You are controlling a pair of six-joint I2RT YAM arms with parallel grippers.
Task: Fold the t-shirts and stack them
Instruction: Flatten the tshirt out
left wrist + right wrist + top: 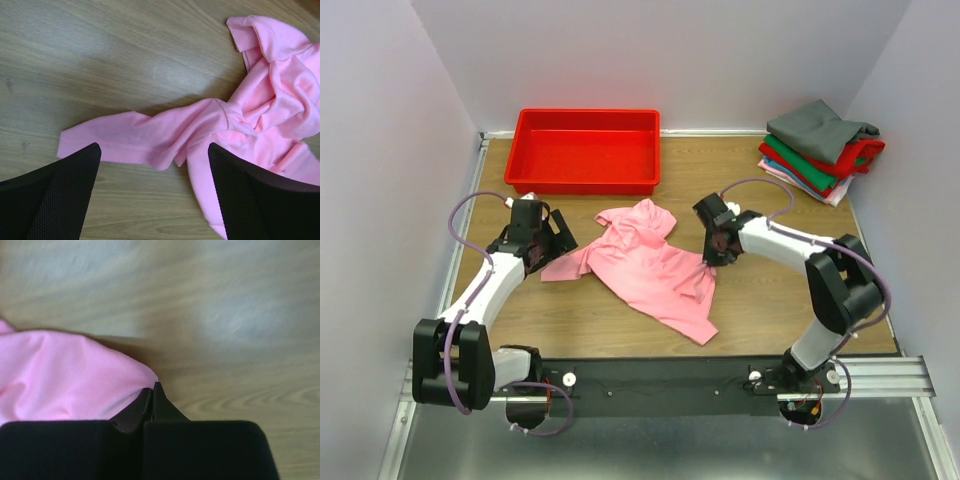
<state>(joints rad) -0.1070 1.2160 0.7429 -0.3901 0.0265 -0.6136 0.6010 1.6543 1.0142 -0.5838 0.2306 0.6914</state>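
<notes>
t-shirt (650, 262), soft pink, crumpled on woodgrain table (770, 300)

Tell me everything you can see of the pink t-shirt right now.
The pink t-shirt is plain light pink soft cloth, unfolded and crumpled, lying on the wooden table between the arms, with one flap stretched leftward. The open left gripper hangs over that flap. The right gripper is shut at the shirt's right edge; it pinches the cloth.

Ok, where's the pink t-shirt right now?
Top view: the pink t-shirt lies crumpled mid-table, between the left claw and the right claw, just in front of the red tray.
</notes>
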